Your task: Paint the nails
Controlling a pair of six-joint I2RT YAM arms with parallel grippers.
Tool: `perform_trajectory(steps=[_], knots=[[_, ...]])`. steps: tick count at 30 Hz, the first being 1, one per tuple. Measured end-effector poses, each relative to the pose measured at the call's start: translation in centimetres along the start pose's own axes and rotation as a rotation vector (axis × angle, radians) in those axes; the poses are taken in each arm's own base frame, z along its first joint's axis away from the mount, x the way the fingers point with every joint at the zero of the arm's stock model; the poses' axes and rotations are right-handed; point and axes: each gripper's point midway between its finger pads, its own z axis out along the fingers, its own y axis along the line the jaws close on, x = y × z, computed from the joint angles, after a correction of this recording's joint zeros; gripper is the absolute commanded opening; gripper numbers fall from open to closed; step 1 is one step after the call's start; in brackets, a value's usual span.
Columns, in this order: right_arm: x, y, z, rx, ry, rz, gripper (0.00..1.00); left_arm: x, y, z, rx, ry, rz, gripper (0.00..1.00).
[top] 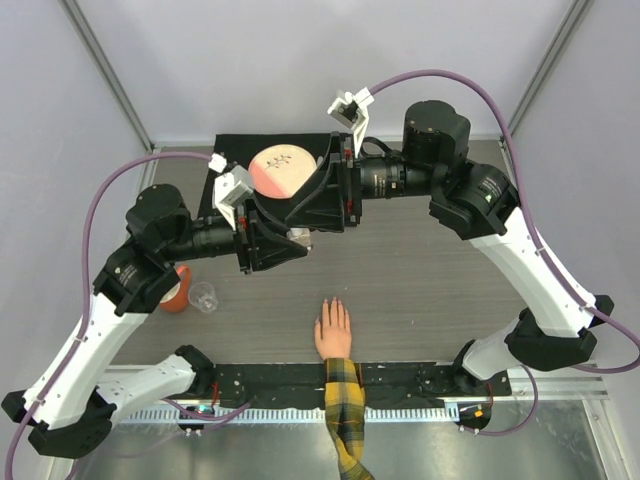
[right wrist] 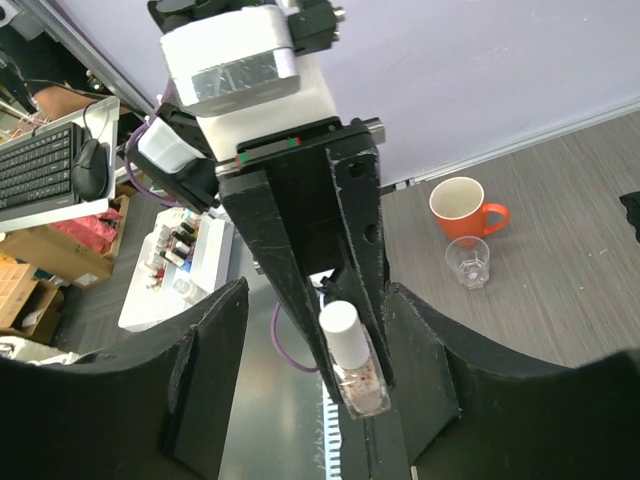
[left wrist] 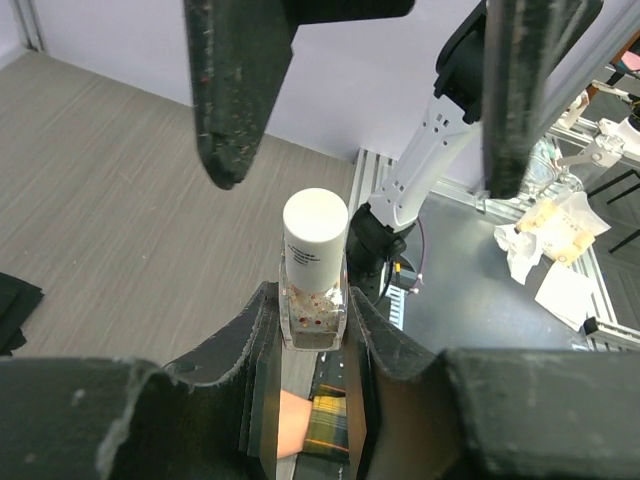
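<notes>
A flesh-coloured hand (top: pixel 333 330) with a yellow-and-black plaid sleeve (top: pixel 343 405) lies flat at the table's near edge. Its tiny nails (top: pixel 331 303) point toward the grippers. My left gripper (left wrist: pixel 313 312) is shut on a small clear bottle (left wrist: pixel 313 305) with a white cap (left wrist: pixel 315 232), held upright above the table middle. It also shows in the right wrist view (right wrist: pixel 358 372). My right gripper (right wrist: pixel 318 292) is open, and its fingers (left wrist: pixel 232 95) stand wide on either side of the cap without touching it. Part of the hand (left wrist: pixel 292 425) shows below the bottle.
An orange mug (top: pixel 176 290) and a clear plastic cup (top: pixel 203 297) stand at the left, also in the right wrist view (right wrist: pixel 462 208). A pink round disc (top: pixel 280 168) lies on a black mat (top: pixel 228 150) at the back. A black rail (top: pixel 270 380) runs along the near edge.
</notes>
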Motion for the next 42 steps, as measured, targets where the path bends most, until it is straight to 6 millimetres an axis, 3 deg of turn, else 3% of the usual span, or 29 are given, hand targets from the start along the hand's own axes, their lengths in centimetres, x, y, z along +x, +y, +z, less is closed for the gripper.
perform_trajectory(steps=[4,14,24,27,28,29,31,32,35,36,42], knots=[[0.2,0.1,0.0,-0.011,0.009,-0.007,0.51,0.3,0.1,0.2,0.003,0.014,-0.017,0.00],[1.0,-0.5,-0.7,0.039,0.076,-0.054,0.46,0.2,0.1,0.3,0.004,0.027,-0.020,0.00],[2.4,-2.0,-0.6,0.086,0.143,-0.061,0.34,0.5,0.8,0.8,0.001,0.042,-0.017,0.00],[2.8,-2.5,-0.4,0.093,0.159,-0.058,0.19,0.6,0.9,0.9,0.000,0.046,-0.020,0.00],[2.9,-2.5,-0.4,0.092,0.162,-0.059,0.03,0.7,0.9,0.9,-0.001,0.053,-0.026,0.00],[2.9,-2.7,-0.4,0.098,0.164,-0.064,0.01,0.8,0.9,0.9,-0.001,0.057,-0.031,0.01],[3.0,-2.8,-0.4,0.102,0.168,-0.078,0.01,0.9,0.9,0.9,-0.003,0.062,-0.042,0.23],[3.0,-3.0,-0.4,0.108,0.167,-0.084,0.01,0.9,1.0,0.9,-0.010,0.061,-0.043,0.51],[3.0,-4.2,-0.5,0.167,0.153,-0.097,0.01,0.7,1.9,0.7,-0.069,0.053,-0.036,0.79],[3.5,-4.9,-0.7,0.212,0.152,-0.093,0.01,0.6,2.4,0.6,-0.098,0.046,-0.026,0.99],[5.7,-12.0,-4.5,0.641,0.072,-0.068,0.01,-1.1,4.9,-2.1,-0.343,-0.037,0.043,1.00]])
